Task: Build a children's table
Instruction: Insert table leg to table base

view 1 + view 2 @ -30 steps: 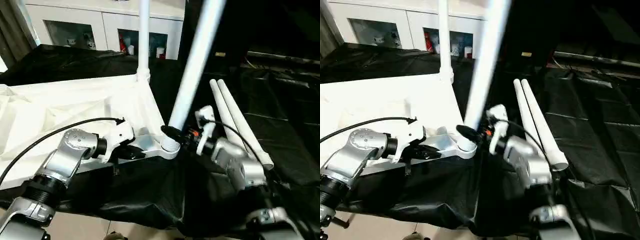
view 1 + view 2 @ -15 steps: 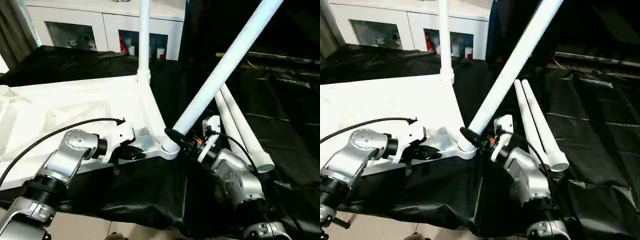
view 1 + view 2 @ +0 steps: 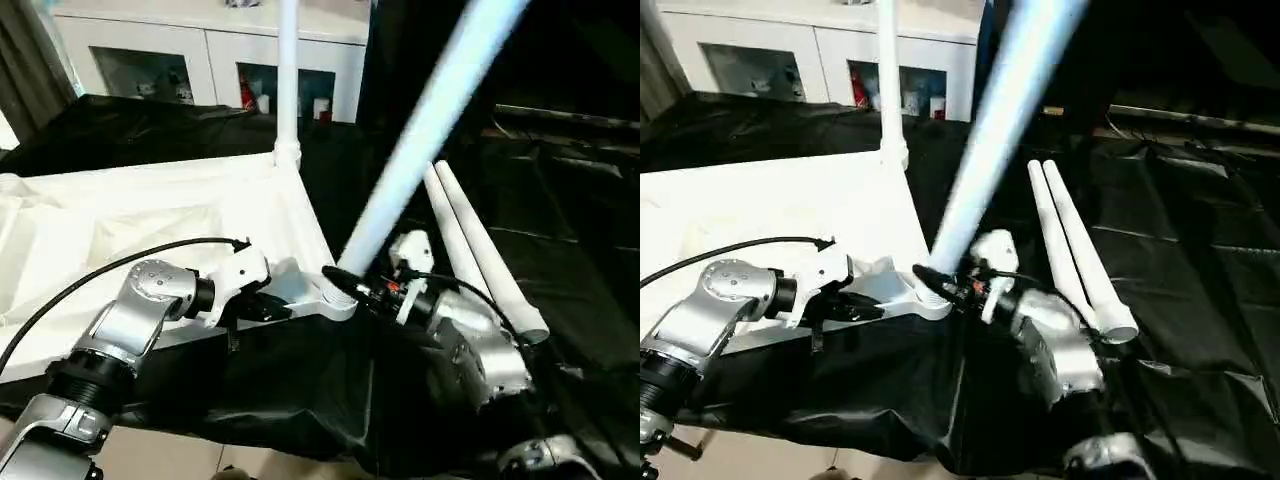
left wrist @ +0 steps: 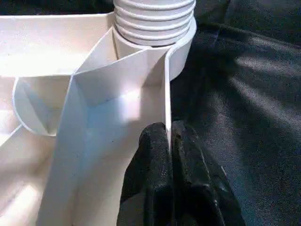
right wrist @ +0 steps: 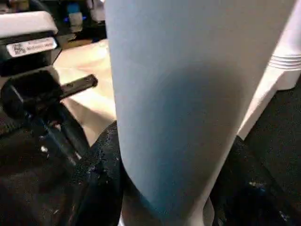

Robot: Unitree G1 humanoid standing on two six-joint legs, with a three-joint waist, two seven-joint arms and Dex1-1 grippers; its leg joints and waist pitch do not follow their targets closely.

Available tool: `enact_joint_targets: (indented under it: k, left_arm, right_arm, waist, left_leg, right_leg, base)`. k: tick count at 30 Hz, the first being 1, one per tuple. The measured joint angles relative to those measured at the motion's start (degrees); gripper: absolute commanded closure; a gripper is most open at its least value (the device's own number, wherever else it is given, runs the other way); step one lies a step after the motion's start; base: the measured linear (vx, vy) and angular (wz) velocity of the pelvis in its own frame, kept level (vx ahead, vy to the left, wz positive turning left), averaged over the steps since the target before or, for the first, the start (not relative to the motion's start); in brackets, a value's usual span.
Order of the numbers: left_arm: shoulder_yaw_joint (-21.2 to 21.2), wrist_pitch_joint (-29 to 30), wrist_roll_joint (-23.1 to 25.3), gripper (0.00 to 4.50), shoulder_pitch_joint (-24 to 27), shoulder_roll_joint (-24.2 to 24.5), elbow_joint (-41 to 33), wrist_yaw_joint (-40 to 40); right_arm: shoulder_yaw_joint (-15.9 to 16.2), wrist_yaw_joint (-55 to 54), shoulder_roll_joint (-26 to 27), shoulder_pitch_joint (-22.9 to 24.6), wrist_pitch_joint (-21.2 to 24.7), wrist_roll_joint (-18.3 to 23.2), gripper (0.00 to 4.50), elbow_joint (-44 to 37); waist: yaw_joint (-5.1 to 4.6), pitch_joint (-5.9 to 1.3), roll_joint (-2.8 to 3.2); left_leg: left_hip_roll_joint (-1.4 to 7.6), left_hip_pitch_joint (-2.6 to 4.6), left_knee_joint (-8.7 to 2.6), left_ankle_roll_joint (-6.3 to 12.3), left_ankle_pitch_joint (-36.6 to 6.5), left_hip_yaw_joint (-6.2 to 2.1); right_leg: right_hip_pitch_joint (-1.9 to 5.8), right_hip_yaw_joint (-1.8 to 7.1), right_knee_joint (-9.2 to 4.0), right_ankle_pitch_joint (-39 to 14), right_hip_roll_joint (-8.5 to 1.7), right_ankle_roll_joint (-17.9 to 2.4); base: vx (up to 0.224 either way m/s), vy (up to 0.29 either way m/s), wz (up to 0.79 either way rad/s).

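The children's table top (image 3: 150,220) lies upside down on black cloth, ribs up. One white leg (image 3: 288,80) stands upright in its far corner socket. My left gripper (image 3: 262,305) is shut on the thin rim (image 4: 166,94) right beside the near corner socket (image 3: 335,292). My right gripper (image 3: 352,286) is shut on a second leg (image 3: 420,130) close to its base. That leg leans up and to the right, its threaded end (image 4: 155,19) sitting in the near socket. Black fingers (image 5: 101,165) flank it in the right wrist view. Two loose legs (image 3: 480,250) lie side by side to the right.
Black cloth (image 3: 570,200) covers the work surface and hangs over its front edge. A white cabinet (image 3: 200,55) with glass doors stands behind. A black cable (image 3: 100,278) loops from my left wrist over the table top.
The held leg swung from near upright far over to the right, then back to a steeper lean, its base staying at the near socket. My left gripper kept its hold on the rim.
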Motion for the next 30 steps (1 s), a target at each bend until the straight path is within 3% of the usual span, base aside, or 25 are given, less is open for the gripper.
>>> enact_joint_targets:
  k: [10,18,30]
  left_arm:
    - [-0.07,-0.46,0.02,4.50,0.07,0.17,-0.03,-1.06]
    - [-1.24,-1.32,0.34,4.50,-0.16,1.64,-0.05,-3.55]
    - [-2.09,-3.14,1.34,4.50,-0.94,1.24,1.13,-3.80]
  right_arm:
    - [0.94,5.20,-2.54,-4.06,5.07,0.05,2.57,1.71]
    - [5.03,11.02,-4.62,-8.23,4.90,-2.69,2.57,4.84]
    - [5.82,13.97,-5.64,-9.67,2.75,-3.94,2.57,7.57]
  waist:
    - [-0.02,-0.15,-0.24]
    - [-0.01,-0.75,-1.13]
    - [0.15,-1.07,-1.60]
  left_leg:
    - [0.00,-0.01,-0.11,0.00,0.00,0.01]
    - [-0.01,0.02,-0.48,0.00,-0.01,0.06]
    - [-0.01,0.08,-0.49,0.00,-0.02,0.05]
  right_leg:
    - [-0.02,-0.01,-0.10,-0.01,0.00,0.00]
    - [0.07,-0.03,-0.20,-0.10,0.00,-0.08]
    - [0.22,-0.04,-0.28,-0.27,0.00,0.19]
  base:
    - [0.000,0.000,0.00]
    - [0.000,0.000,0.00]
    - [0.000,0.000,0.00]
